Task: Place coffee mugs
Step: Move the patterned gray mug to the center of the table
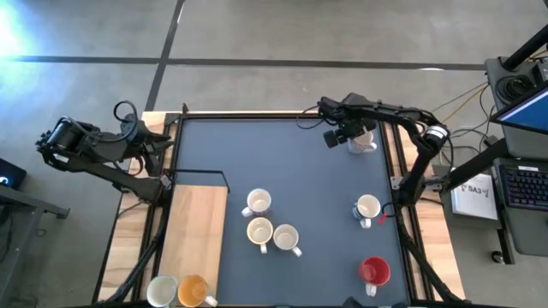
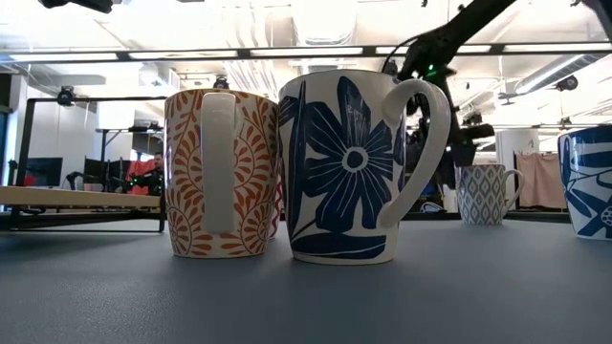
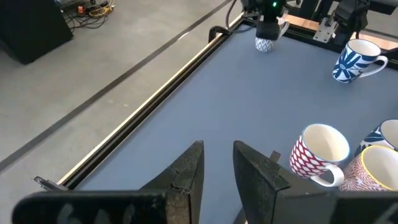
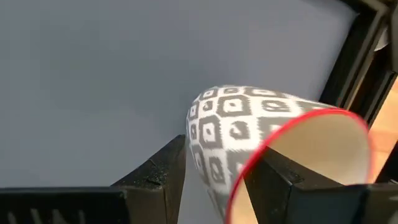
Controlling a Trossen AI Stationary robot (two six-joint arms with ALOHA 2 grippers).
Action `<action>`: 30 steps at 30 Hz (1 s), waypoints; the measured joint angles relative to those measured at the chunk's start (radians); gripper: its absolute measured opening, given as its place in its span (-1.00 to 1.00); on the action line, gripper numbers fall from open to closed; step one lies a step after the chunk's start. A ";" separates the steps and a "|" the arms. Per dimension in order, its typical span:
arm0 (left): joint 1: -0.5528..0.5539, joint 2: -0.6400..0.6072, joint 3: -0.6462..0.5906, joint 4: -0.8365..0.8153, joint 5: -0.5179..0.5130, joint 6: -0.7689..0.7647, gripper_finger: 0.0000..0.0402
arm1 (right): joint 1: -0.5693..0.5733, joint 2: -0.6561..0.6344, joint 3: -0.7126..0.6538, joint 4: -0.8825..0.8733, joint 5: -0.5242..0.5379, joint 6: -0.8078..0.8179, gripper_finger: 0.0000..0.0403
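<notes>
Eight coffee mugs show in the high view. A grey-and-white diamond-patterned mug with a red rim [image 1: 363, 142] stands at the table's far right, with my right gripper [image 1: 342, 134] closing on it. Three mugs [image 1: 259, 229] cluster mid-table, one [image 1: 367, 208] stands at the right, and a red-inside one [image 1: 374, 271] is near the right front. A white mug [image 1: 161, 291] and an orange one [image 1: 193, 291] stand on the wooden board. My left gripper [image 3: 217, 168] waits open over the table's left edge. My right gripper is closing on the diamond-patterned mug's wall just below the red rim [image 4: 214, 155], coming from above. One finger [image 4: 165, 171] lies on the outside and the other [image 4: 280, 180] stands inside the mouth. In the low view the mug [image 2: 486, 194] is upright, with its base at the tabletop.
A wooden board [image 1: 197, 231] covers the table's near left, with a thin black rail [image 1: 205, 173] along its far side. The orange-fern mug [image 2: 222, 174] and the blue-flower mug [image 2: 359, 167] fill the low view. Bare blue mat [image 1: 257, 145] lies across the far half.
</notes>
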 joint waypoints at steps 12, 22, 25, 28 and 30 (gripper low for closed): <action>0.000 0.000 0.000 -0.001 0.000 0.006 -0.66 | 0.068 0.078 0.009 0.005 -0.174 -0.037 -0.92; 0.000 0.000 0.000 -0.001 0.000 0.013 -0.66 | 0.334 0.048 0.138 0.085 -0.259 0.130 -0.93; 0.000 0.000 0.000 -0.001 0.000 0.013 -0.66 | 0.432 0.049 0.168 0.160 -0.261 0.198 -0.93; 0.000 0.000 0.000 -0.001 0.000 0.014 -0.66 | 0.517 0.051 0.183 0.246 -0.257 0.280 -0.93; 0.000 0.000 0.000 -0.005 0.000 0.013 -0.66 | 0.570 0.051 0.186 0.280 -0.251 0.342 -0.93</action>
